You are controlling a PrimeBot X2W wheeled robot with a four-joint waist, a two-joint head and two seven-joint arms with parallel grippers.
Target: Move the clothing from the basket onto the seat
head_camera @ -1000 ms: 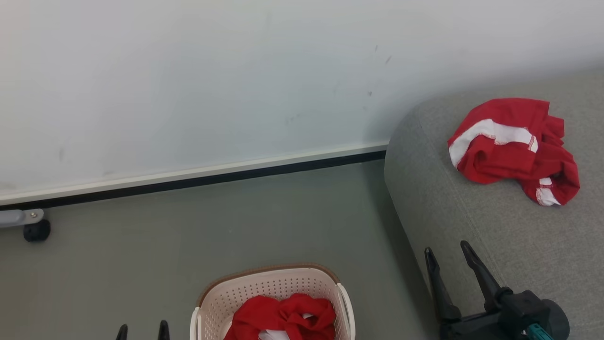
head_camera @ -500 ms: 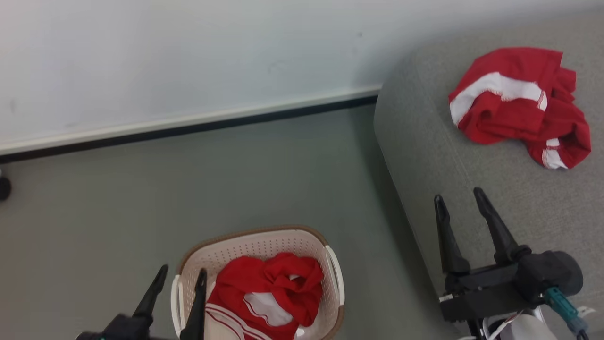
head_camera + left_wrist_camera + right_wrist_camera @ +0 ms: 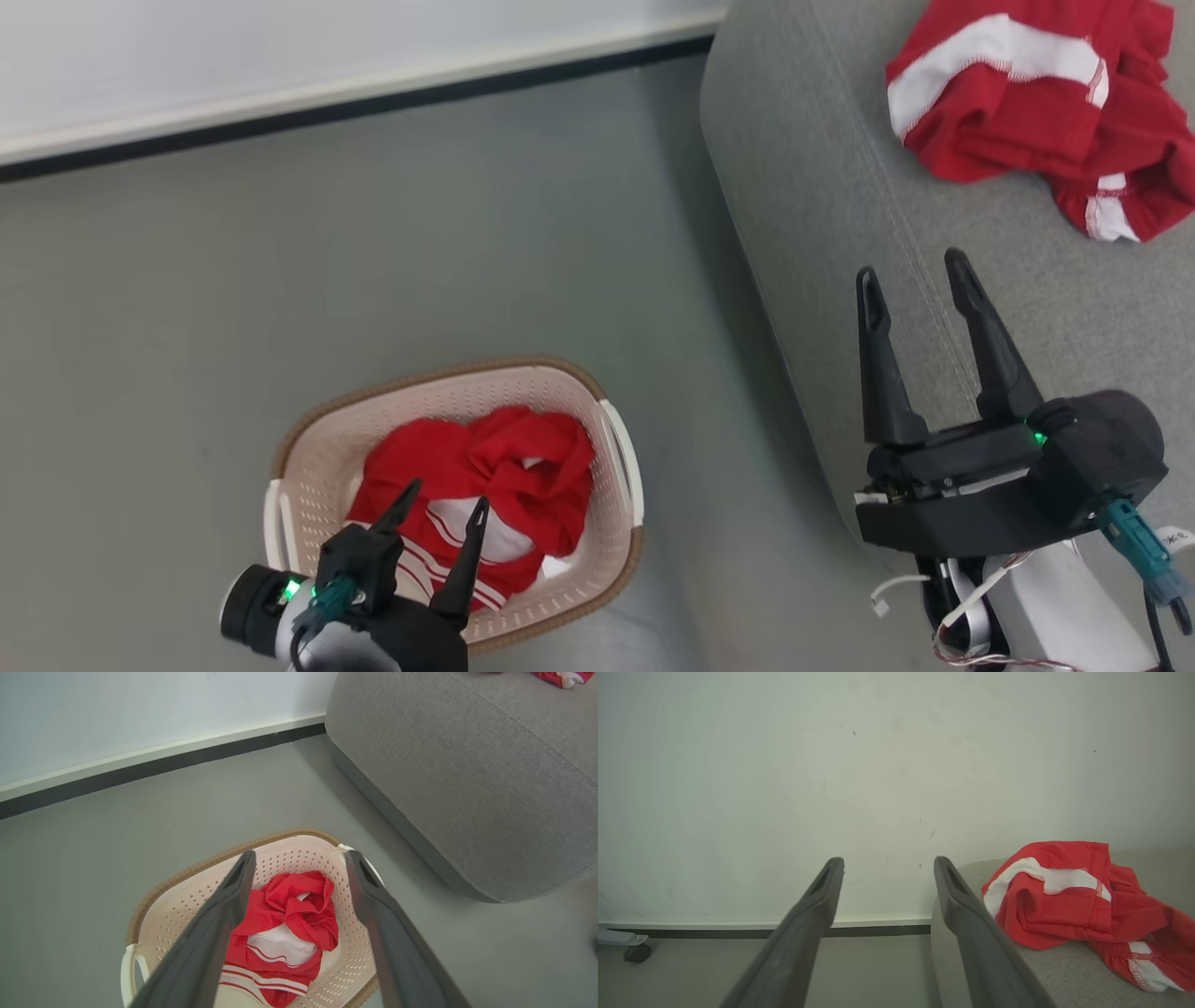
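Red clothing (image 3: 504, 457) bundled in basket (image 3: 429, 373) lower centre, another piece (image 3: 1008, 103) on seat (image 3: 840, 187) upper right; reach-for-pick step, left gripper (image 3: 448, 493) spread empty above clothing, right gripper (image 3: 911, 265) spread idle; next: lower, pinch.

Setting: bare indoor test room staged as a living space. Grey sofa (image 3: 822, 187) beneath right gripper (image 3: 911, 265); laundry basket (image 3: 439, 373) on smooth grey floor (image 3: 373, 233) under left gripper (image 3: 446, 495); blank white wall (image 3: 784, 765) and equipment caster (image 3: 637, 953) ahead of the right gripper.
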